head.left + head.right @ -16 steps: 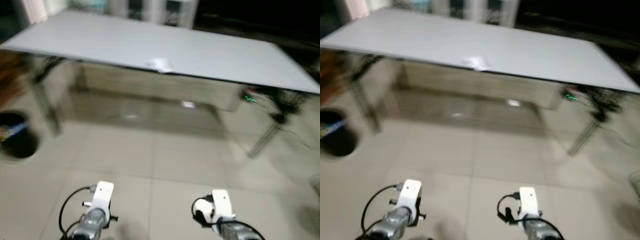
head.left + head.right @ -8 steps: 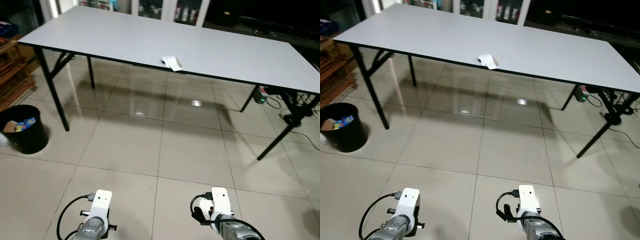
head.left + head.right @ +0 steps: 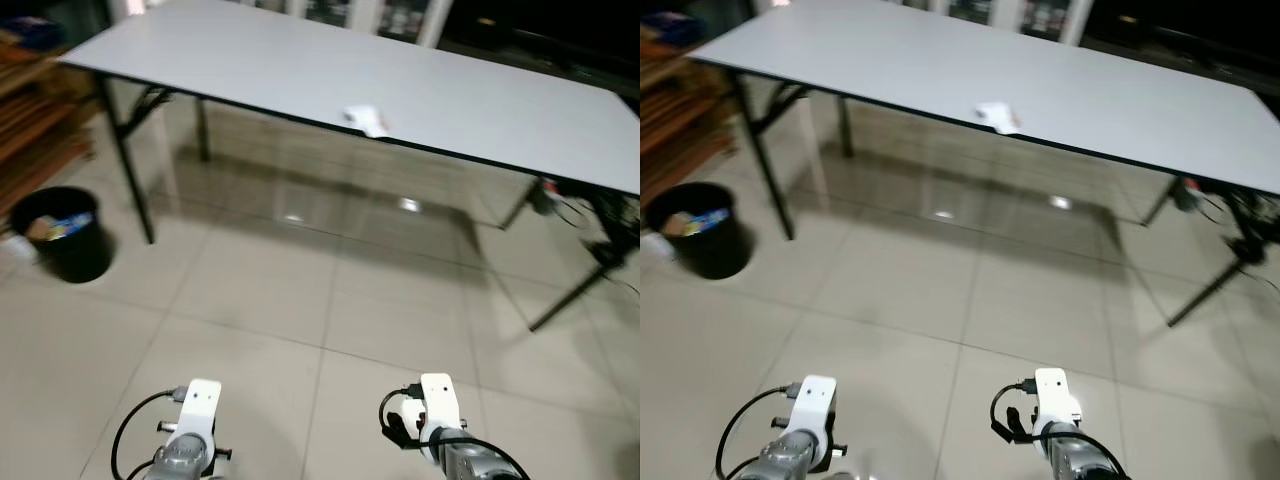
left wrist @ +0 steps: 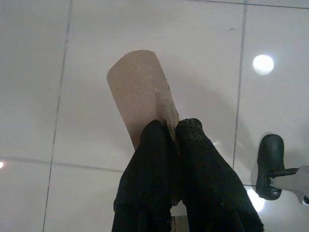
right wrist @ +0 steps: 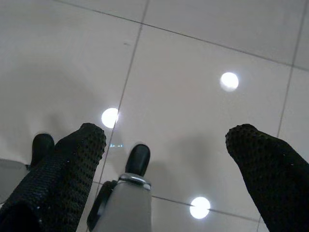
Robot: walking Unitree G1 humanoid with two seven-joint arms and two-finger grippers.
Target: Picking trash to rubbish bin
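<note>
The left end effector (image 4: 171, 129) is pinched shut on a brown cardboard tube (image 4: 140, 94), gripping one end so that most of the tube juts out past the fingertips above the tiled floor (image 3: 300, 300). The tube looks light, stiff and hollow, likely to crush or slip if squeezed hard; a hold nearer its middle would probably steady it more than this end grip. The right end effector (image 5: 166, 145) hangs with its fingers spread wide and nothing between them. The bin (image 3: 62, 232), black and already holding some rubbish, stands on the floor off to the robot's left, near a leg of the long grey surface (image 3: 300, 70). A small white scrap (image 3: 366, 119) lies near the front edge of the surface, probably more trash to collect. Wooden shelving (image 3: 40, 130) sits beyond the bin, and cables (image 3: 600, 215) trail under the surface's right end. Open floor lies between robot and bin, so the path looks clear.
</note>
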